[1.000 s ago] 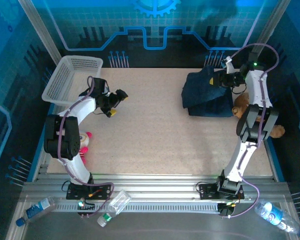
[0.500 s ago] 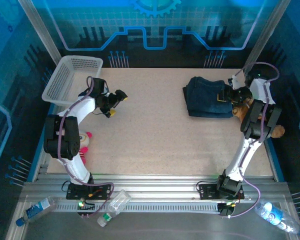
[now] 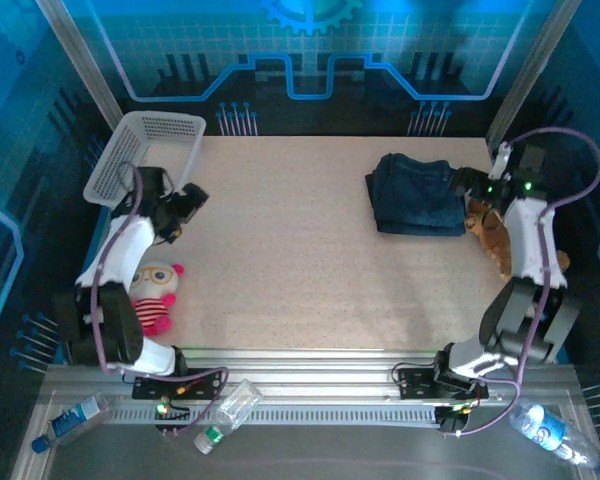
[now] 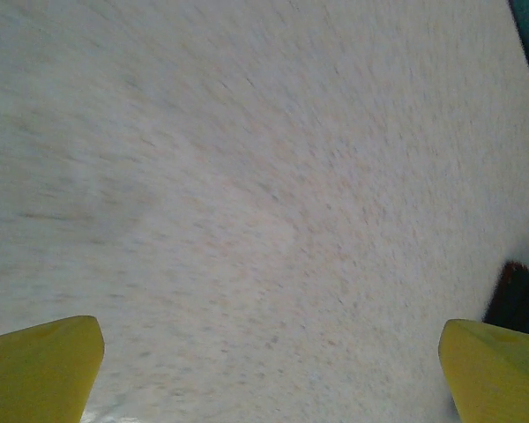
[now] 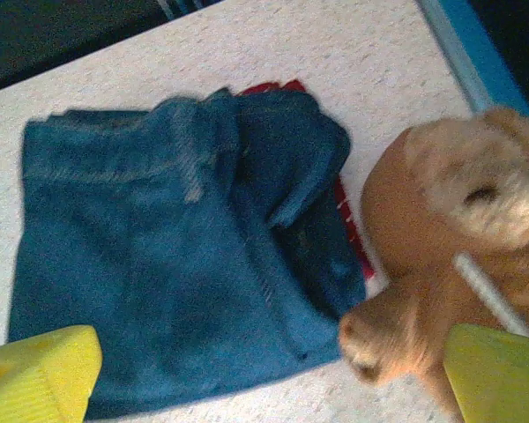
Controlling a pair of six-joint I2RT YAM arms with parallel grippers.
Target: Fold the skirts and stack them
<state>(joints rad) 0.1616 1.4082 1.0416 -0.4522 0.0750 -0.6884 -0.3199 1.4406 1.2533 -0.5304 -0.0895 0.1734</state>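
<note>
Okay, folded dark blue denim skirts (image 3: 415,195) sit stacked on the speckled beige bench (image 3: 300,260) beside a brown teddy bear (image 5: 441,238). Right tool (image 5: 269,379) stands wide, empty; left tool (image 4: 269,361) wide too.

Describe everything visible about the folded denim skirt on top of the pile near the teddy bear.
The denim skirt is dark blue cloth with lighter stitched seams and a band along one edge. It lies folded flat on the table at far right, bunched into a thick fold on the side nearest the teddy bear, which sits close by. A red cloth peeks from beneath.
</note>
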